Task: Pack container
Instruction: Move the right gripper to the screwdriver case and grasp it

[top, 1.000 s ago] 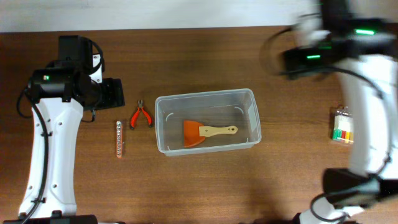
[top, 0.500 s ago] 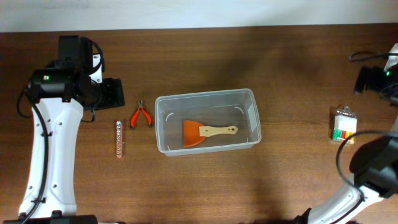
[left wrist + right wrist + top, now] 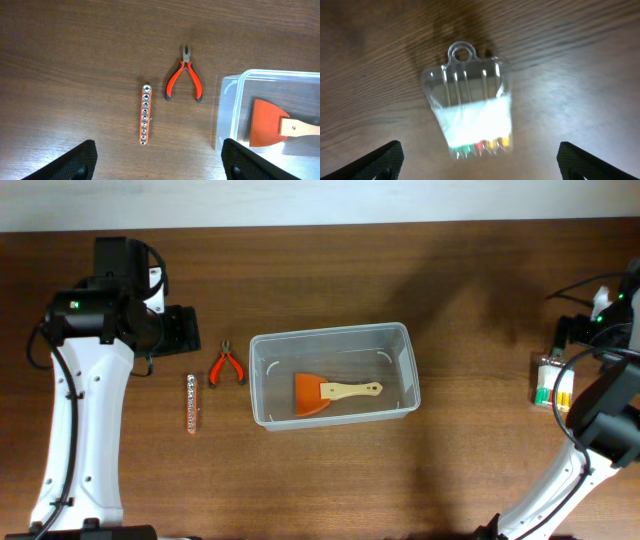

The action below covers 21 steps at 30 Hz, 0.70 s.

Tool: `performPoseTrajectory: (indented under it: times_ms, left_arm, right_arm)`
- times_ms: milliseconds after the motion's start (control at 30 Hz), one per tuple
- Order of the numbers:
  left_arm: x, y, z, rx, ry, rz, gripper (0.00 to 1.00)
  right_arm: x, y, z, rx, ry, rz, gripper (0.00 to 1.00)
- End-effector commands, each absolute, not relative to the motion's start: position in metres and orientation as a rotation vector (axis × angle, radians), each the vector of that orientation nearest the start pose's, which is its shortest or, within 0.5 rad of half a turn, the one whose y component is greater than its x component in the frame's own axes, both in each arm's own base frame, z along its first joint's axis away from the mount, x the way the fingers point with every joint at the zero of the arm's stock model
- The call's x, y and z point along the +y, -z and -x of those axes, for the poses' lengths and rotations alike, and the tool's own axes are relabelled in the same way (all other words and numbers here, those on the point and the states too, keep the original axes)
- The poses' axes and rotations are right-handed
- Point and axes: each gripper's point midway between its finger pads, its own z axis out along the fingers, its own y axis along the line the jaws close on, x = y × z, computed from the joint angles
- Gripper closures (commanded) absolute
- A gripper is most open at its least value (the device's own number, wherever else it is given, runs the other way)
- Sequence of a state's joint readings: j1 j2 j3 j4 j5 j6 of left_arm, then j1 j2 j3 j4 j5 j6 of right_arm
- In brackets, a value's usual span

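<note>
Hovering over the clear case (image 3: 470,107), right gripper (image 3: 480,167) is standing spread, empty | blurred, seemingly apart | next: centring jaws across its sides.

Even, bright light; right wrist view blurred, glare whitening the clear packet (image 3: 470,107).

Counted on table: 1x clear container (image 3: 330,333), 1x orange scraper (image 3: 325,392) with wooden handle, 1x red-handled pliers (image 3: 228,364), 1x orange socket rail (image 3: 193,402), 1x clear packet (image 3: 470,107) of colour-tipped pieces. Five items, one per kind.
</note>
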<state>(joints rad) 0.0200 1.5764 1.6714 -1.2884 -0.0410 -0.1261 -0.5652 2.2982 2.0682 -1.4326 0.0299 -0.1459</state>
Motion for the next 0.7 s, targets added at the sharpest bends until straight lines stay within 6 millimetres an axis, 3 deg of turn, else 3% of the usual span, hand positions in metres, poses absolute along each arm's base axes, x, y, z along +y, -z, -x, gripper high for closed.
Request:
performPoseTrajectory:
  times_ms: [0, 333, 433, 667]
  left_arm:
    - [0.016, -0.232, -0.350, 2.751, -0.043, 0.196, 0.19]
    - [0.016, -0.235, -0.357, 2.721, -0.041, 0.195, 0.18]
    - [0.016, -0.235, -0.358, 2.718, -0.040, 0.195, 0.13]
    - [0.016, -0.235, -0.358, 2.719, -0.041, 0.196, 0.13]
  right_arm:
    - [-0.221, -0.047, -0.353, 3.221, -0.109, -0.629, 0.01]
    - [-0.215, -0.014, -0.334, 3.277, -0.157, -0.649, 0.01]
    - [-0.216, -0.006, -0.332, 3.272, -0.157, -0.658, 0.01]
    - [-0.214, 0.008, -0.334, 3.245, -0.211, -0.633, 0.01]
